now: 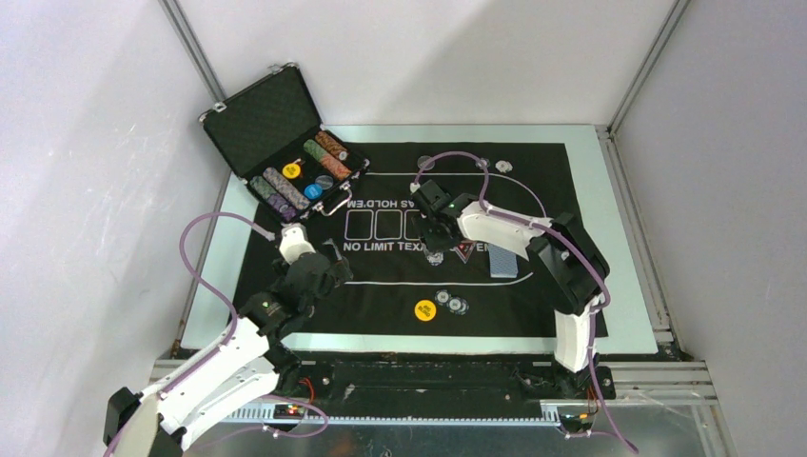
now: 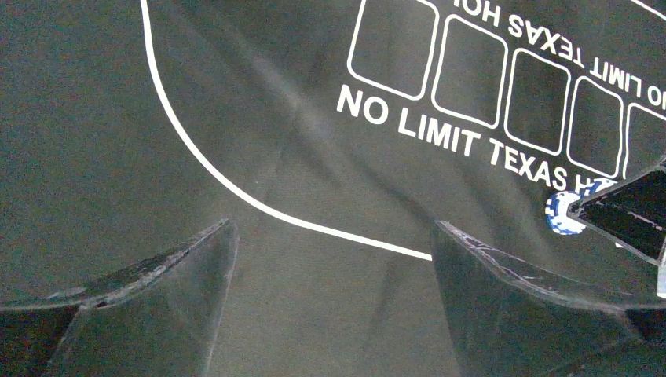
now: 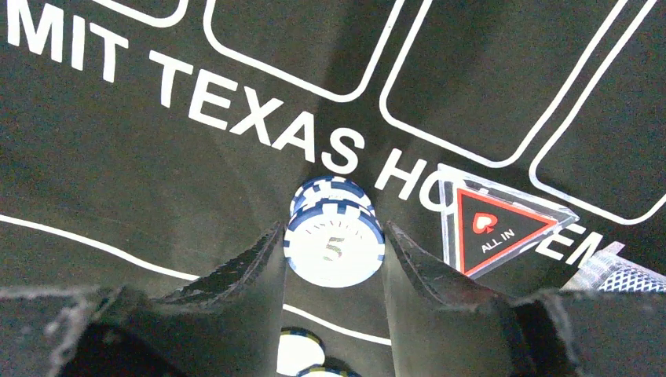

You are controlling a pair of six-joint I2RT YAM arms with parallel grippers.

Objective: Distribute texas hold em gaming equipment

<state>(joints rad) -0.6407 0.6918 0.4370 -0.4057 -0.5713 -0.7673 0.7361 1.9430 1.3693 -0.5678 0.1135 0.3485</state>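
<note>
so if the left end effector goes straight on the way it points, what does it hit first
Most likely the bare black mat, about at its curved white line. The left end effector stands open with nothing between it and the mat; depth is unclear.

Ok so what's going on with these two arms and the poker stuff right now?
The right gripper has its jaws closed on a blue-and-white chip marked 5 over the black mat, near the red All In marker. The left gripper hovers over bare mat, jaws wide open, holding nothing. More chips sit in the open case; a yellow disc lies near the mat's front edge.
</note>
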